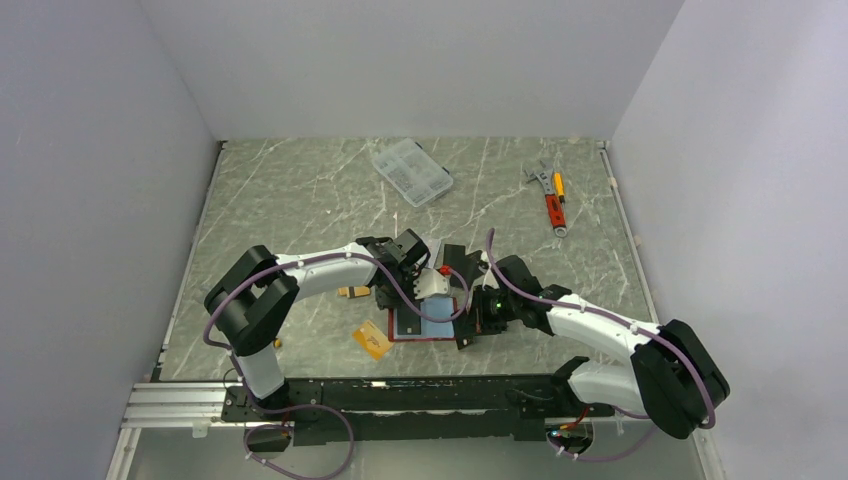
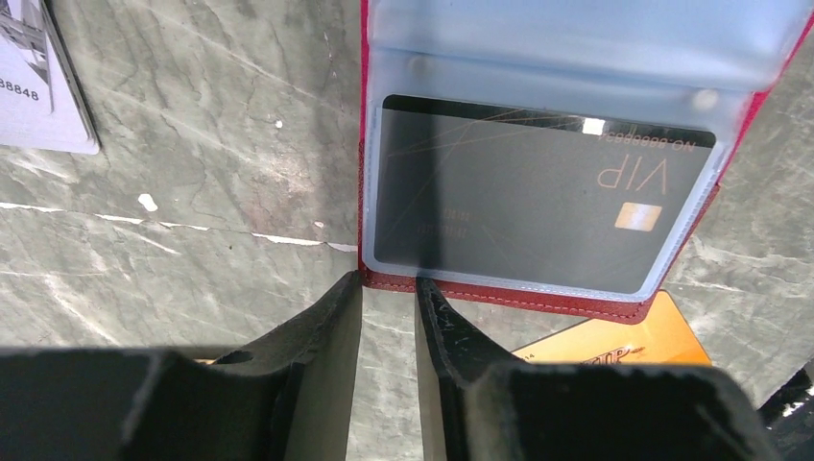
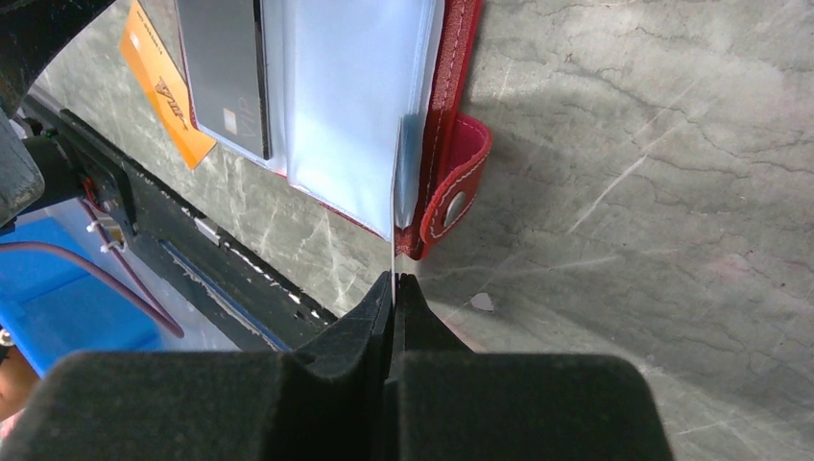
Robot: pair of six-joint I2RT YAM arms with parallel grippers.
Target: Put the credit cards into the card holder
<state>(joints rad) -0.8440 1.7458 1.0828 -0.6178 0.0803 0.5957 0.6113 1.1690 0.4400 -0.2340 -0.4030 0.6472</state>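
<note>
The card holder (image 2: 538, 296) lies open between your arms, a dark card (image 2: 518, 197) sleeved inside. Your left gripper (image 2: 389, 280) sits parted and empty at its red edge. Your right gripper (image 3: 395, 280), on its right, pinches a clear sleeve.

Tight in the middle: the left gripper (image 2: 389, 288), jaws slightly apart, crowds one edge of the card holder (image 2: 509, 293). The right gripper (image 3: 394, 279) blocks the snap-tab side, pinching a clear leaf. An orange card (image 2: 624, 341) juts out at the holder's corner. There's bare marble between the holder and the silver card (image 2: 43, 86). The far table (image 1: 300, 190) is roomy around the clear box (image 1: 412, 172) and tools (image 1: 550, 195).
</note>
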